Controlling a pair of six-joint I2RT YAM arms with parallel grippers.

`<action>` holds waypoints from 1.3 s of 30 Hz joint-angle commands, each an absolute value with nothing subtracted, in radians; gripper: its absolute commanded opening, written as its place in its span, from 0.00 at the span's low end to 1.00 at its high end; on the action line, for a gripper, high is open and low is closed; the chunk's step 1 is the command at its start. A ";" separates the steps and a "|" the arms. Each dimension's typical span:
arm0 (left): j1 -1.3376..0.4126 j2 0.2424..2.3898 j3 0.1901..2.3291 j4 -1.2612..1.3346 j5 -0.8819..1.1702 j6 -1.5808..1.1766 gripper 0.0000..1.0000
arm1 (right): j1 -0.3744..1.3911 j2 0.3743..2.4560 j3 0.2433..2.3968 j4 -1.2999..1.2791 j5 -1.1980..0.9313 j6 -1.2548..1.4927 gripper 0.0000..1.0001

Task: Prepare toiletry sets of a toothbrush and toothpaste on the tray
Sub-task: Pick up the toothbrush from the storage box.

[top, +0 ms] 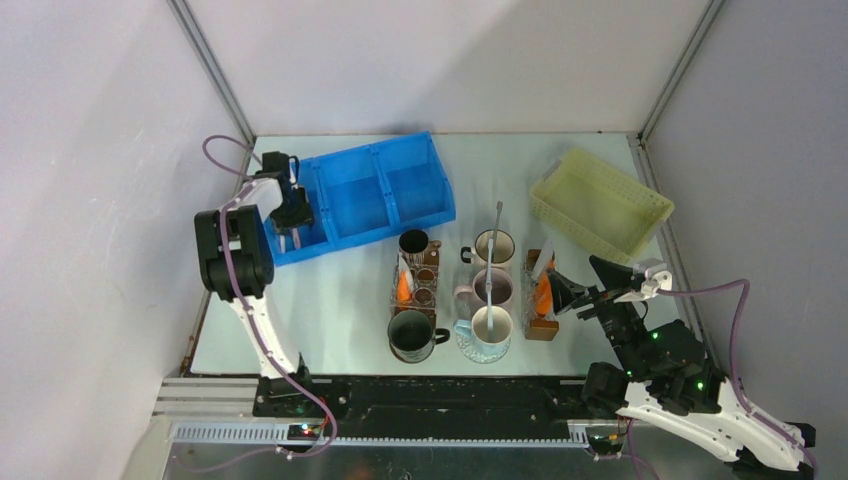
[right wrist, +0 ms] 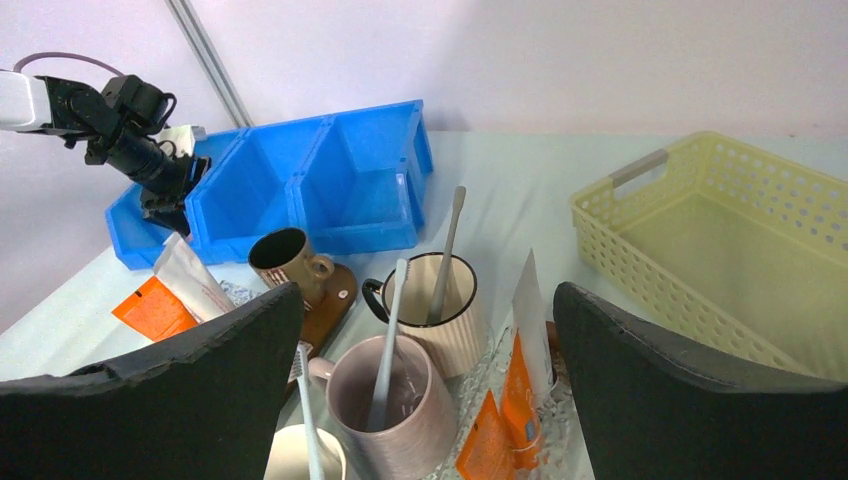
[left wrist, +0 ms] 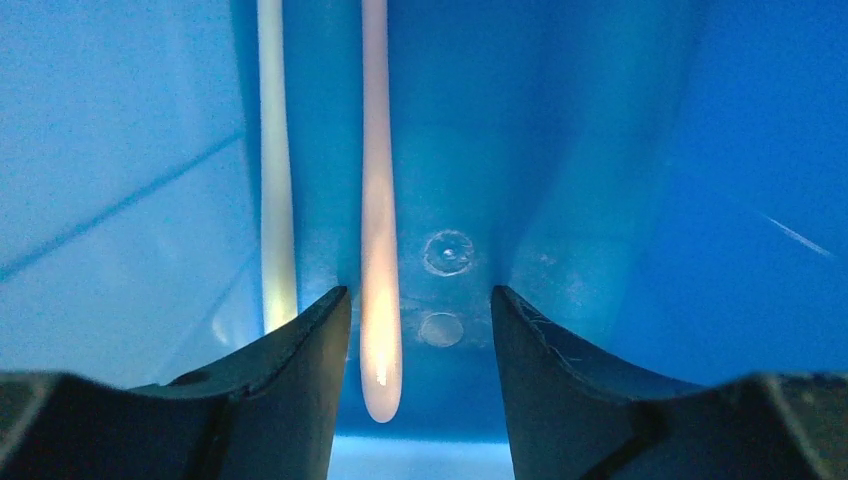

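Observation:
My left gripper [left wrist: 418, 300] reaches down into the left compartment of the blue tray [top: 385, 190]. It is open. A pale pink toothbrush [left wrist: 378, 260] lies between its fingers, close to the left one, and a cream toothbrush [left wrist: 276, 200] lies just outside. My right gripper [right wrist: 425, 295] hangs wide open to the right of the mugs, holding nothing. Grey toothbrushes stand in the cream mug [right wrist: 444, 255], the pink mug [right wrist: 388, 340] and the white mug [right wrist: 308, 410]. Orange toothpaste [right wrist: 515, 385] and a white tube [right wrist: 528, 300] stand in a clear box on the right. More toothpaste [right wrist: 155, 308] stands on the left.
A yellow basket [top: 600, 200] sits at the back right. A brown mug [top: 414, 243] and a dark mug [top: 412, 333] stand beside the left clear box [top: 425, 280]. The enclosure's walls close in on three sides.

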State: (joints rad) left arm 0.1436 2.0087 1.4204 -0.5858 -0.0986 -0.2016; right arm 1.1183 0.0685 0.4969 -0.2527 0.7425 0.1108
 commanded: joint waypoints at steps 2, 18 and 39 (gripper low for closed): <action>0.157 2.026 1.367 -0.566 -0.017 -0.151 0.52 | 1.129 0.077 0.522 -0.237 0.778 0.091 0.98; 0.150 1.911 1.345 -0.539 -0.020 -0.159 0.00 | 1.149 0.058 0.522 -0.230 0.791 0.079 0.98; 0.072 1.454 1.090 -0.324 -0.103 -0.230 0.00 | 1.161 0.102 0.549 -0.199 0.703 0.031 0.98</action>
